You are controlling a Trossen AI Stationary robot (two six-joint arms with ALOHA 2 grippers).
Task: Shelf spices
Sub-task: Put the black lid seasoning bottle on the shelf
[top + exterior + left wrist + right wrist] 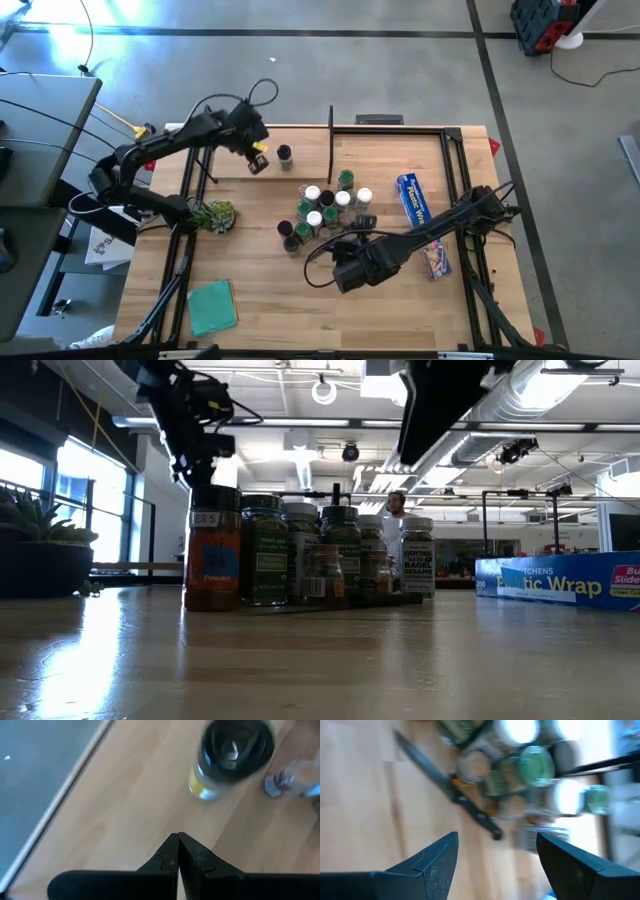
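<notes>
Several spice jars (322, 210) with white, green and black caps stand bunched at the table's middle; they also show in the low view (300, 550). One black-capped jar (284, 154) stands on the pale plank shelf (232, 165) at the far side. It also shows in the left wrist view (232, 750). My left gripper (257, 161) hangs shut and empty above the shelf, just left of that jar. My right gripper (340, 275) is open and empty on the near side of the bunch, its fingers (440, 855) pointing toward the jars (530, 765).
A dark-handled knife (455, 790) lies on the table at the near side of the bunch. A blue wrap box (412, 198) lies to the right. A green cloth (212, 305) and a small plant (213, 213) are at the left.
</notes>
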